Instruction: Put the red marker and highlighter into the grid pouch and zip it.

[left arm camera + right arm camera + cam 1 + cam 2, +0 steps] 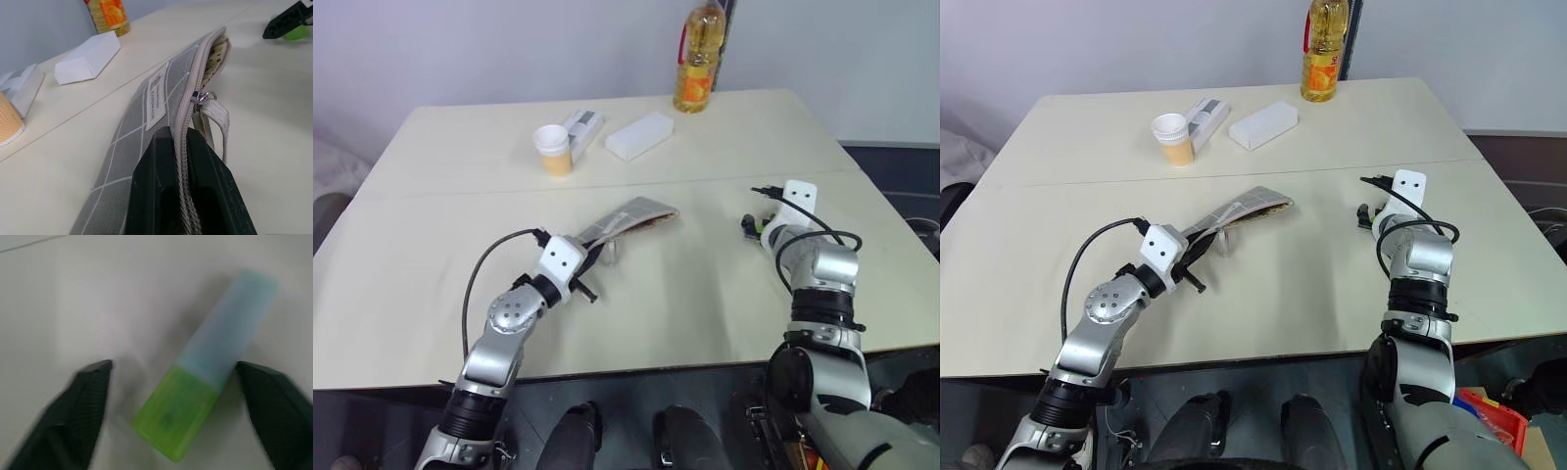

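The grid pouch (pixel 631 217) lies in the middle of the table, grey with white lines and a small white label (pixel 156 95). Its zipper pull (pixel 203 96) sits partway along, and the far end gapes open. My left gripper (pixel 178 134) is shut on the pouch's near zipper edge. To the right, the green highlighter (pixel 205 367) with its pale cap lies flat on the table. My right gripper (pixel 172 365) is open and angled down over it, one finger on each side and neither touching it. The red marker is out of view.
At the back of the table stand a paper cup (pixel 554 149), a white plastic box (pixel 639 134), a smaller white box (pixel 582 124) and a bottle of yellow oil (pixel 697 59). A seam (pixel 460 192) runs across the tabletop behind the pouch.
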Controlling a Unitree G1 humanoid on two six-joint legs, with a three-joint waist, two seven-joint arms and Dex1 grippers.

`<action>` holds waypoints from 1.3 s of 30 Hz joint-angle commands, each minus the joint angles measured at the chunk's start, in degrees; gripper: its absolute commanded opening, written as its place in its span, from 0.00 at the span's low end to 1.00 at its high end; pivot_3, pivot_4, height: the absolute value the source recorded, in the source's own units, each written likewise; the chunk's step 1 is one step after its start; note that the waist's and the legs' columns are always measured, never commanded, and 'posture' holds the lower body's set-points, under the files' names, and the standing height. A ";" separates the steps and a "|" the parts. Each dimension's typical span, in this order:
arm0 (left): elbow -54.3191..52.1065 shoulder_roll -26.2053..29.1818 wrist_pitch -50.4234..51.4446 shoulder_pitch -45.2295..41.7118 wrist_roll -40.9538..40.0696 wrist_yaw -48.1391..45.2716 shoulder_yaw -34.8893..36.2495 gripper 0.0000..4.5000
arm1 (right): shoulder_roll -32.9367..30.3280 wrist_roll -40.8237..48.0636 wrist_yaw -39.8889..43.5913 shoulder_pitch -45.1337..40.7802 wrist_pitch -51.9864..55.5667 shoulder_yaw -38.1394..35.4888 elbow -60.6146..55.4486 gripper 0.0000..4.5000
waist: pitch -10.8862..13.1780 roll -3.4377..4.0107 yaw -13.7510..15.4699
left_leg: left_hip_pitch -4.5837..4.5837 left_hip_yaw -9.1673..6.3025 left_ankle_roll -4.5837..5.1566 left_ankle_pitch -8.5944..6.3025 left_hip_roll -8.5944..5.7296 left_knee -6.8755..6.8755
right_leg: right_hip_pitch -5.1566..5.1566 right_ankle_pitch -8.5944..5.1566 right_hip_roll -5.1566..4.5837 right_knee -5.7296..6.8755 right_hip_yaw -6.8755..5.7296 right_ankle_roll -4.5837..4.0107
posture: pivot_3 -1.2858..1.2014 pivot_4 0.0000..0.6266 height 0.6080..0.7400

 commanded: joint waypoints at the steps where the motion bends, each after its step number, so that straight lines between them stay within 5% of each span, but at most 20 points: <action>1: -1.78 0.38 -1.07 0.46 -0.01 0.76 1.34 0.00 | 0.43 1.71 -1.45 -0.90 1.05 -0.85 -1.27 0.46 | 0.00 0.00 -0.04 | 0.00 0.00 0.00 0.00 0.00 0.00 | 0.00 0.00 0.00 0.00 0.00 0.00 | 0.52 0.24 1.00; 4: -1.52 0.57 -1.31 0.64 -0.01 0.92 1.68 0.00 | 0.61 2.15 -1.64 -0.40 0.21 -0.44 -1.76 0.19 | -0.01 0.01 -0.27 | 0.04 0.00 0.00 0.00 0.03 0.00 | 0.00 0.00 0.00 0.04 0.00 0.00 | 0.52 0.24 1.00; 7: -0.82 0.87 -1.52 0.28 -0.12 1.33 2.72 0.00 | 0.56 3.33 0.68 0.49 -1.01 1.21 -4.65 0.20 | -0.01 0.01 -0.33 | 0.05 -0.01 0.00 0.00 0.04 0.00 | 0.00 0.00 0.04 0.06 0.01 0.00 | 0.52 0.24 1.00; 14: 1.43 1.84 -1.35 -1.78 -2.29 0.91 6.11 0.00 | -13.48 -2.62 28.23 9.72 -20.14 27.46 -23.53 0.20 | 0.05 0.12 -0.32 | 0.01 0.05 0.01 0.00 0.02 -0.01 | -0.08 -0.01 0.08 0.06 -0.01 0.02 | 0.52 0.24 1.00; 19: 2.53 2.59 -2.61 -2.14 -2.79 -0.39 6.55 0.00 | -18.23 6.66 41.80 13.99 -16.80 29.15 -36.73 0.20 | 0.05 0.08 -0.19 | 0.02 -0.06 0.01 -0.01 0.05 0.01 | -0.01 -0.02 0.05 0.00 -0.04 0.04 | 0.52 0.24 1.00; 39: 1.56 2.67 -5.79 -0.31 -2.57 -3.17 5.00 0.00 | -19.76 4.26 42.91 15.13 -12.15 33.49 -36.21 0.20 | 0.06 0.05 0.12 | 0.00 -0.34 0.00 -0.01 0.01 0.05 | 0.03 -0.02 -0.02 -0.10 -0.03 0.04 | 0.52 0.24 1.00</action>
